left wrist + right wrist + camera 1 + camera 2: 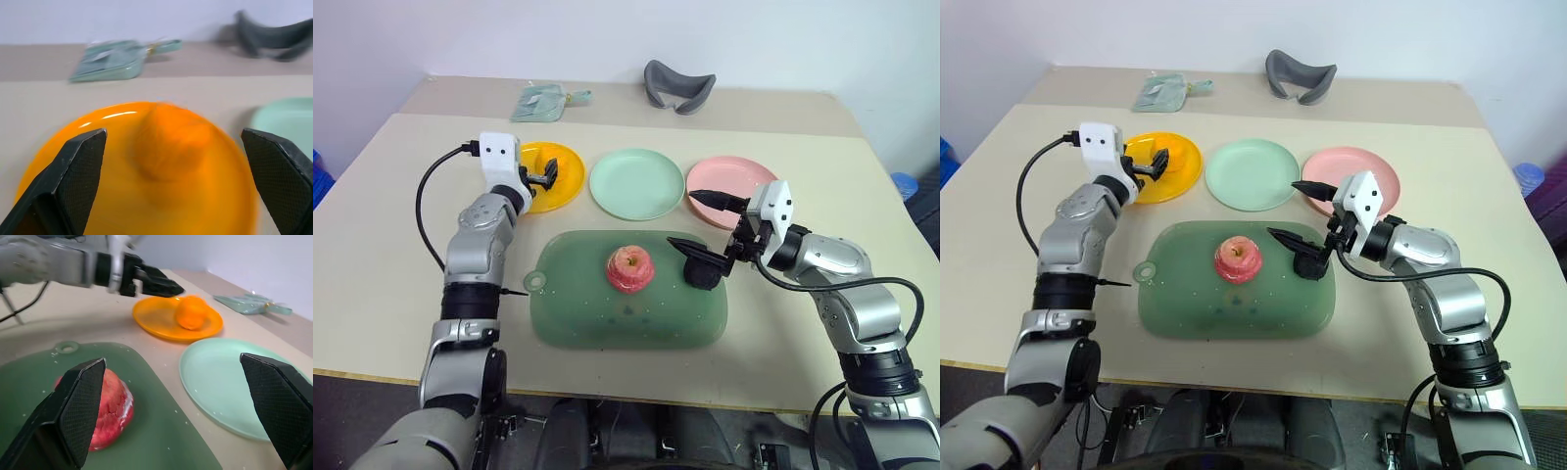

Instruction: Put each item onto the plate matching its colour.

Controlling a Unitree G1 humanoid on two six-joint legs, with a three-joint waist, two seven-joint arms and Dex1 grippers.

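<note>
The orange-yellow lump (171, 139) lies on the orange plate (566, 186), and my left gripper (551, 176) hangs open just in front of it, fingers (80, 161) wide to either side. On the dark-green tray (626, 318) sit the pink-red apple (629, 268) and the dark bumpy ball (707, 276). Over the tray's right end my right gripper (680, 217) stands open with nothing held. Its lower finger is right at the ball; contact cannot be told. The mint green plate (636, 183) and the pink plate (724, 176) are bare.
A grey curved cushion (677, 86) and a flat mint-green packet (548, 101) lie at the table's back. The three plates stand in a row behind the tray. A black cable (429, 211) loops off the left arm.
</note>
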